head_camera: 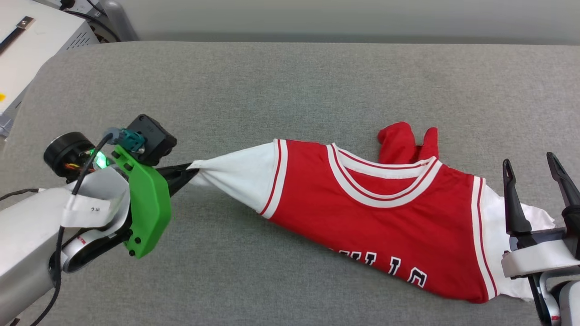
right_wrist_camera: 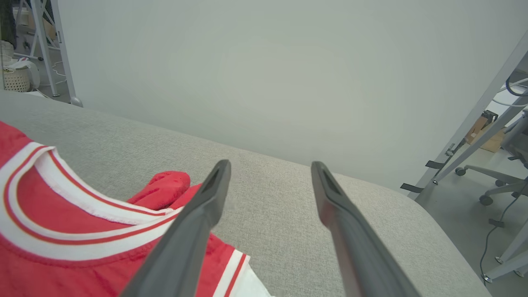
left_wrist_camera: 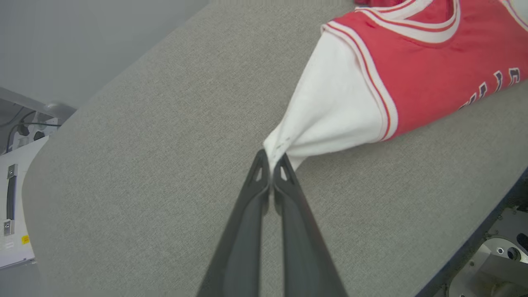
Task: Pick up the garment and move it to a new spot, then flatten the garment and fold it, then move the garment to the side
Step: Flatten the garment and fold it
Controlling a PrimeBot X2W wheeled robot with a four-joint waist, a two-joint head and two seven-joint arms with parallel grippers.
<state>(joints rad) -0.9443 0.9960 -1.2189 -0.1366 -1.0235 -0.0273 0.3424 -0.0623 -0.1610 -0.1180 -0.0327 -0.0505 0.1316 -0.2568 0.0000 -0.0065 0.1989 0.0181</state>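
**While left gripper pinches a sleeve, garment lies on grey pad**

Since it spans most of the head view, start with the grey padded surface: woven fabric, rounded corners. Plain pale wall behind its far edge at 12 o'clock. White cabinet with cables off the pad at 10 o'clock. In the right wrist view, a wheeled chair base on the floor at 3 o'clock.

The garment lies on the pad, centre to 4 o'clock, red front up, collar toward 12. Its white sleeve is drawn to a taut point toward 9 o'clock.

Left gripper at 9 o'clock is clenched on that sleeve tip, fingers pressed together on the cloth. Right gripper at 3 o'clock is released, fingers spread wide over the other white sleeve; whether they touch it, cannot tell.

Black lettering curls under the near edge, only the upper parts of the letters readable. A red bunch pokes out behind the collar; which part it is, unclear. The right sleeve is partly covered by the gripper.
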